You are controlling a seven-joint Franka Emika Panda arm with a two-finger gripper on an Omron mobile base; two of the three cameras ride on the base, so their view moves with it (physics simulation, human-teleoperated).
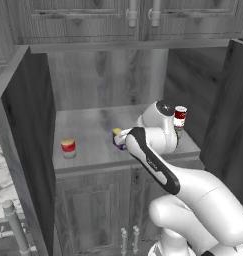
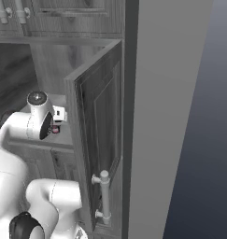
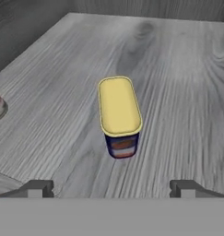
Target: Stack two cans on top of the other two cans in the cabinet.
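Note:
The cabinet's shelf holds the cans. In the hand view a stubby blue can with a yellow top stands upright on the wood grain, just ahead of my gripper. The gripper is open, its fingertips wide apart with nothing between them. From the left base view the blue can peeks out behind my forearm. A pale can with a red band stands at the shelf's front left. The red can with a white band sits raised at the right, on a greenish can mostly hidden by my arm.
Open side doors flank the recess, a dark one on the left and one on the right. In the right base view that door with its grey handle blocks most of the shelf. Panelled doors close the lower cabinet.

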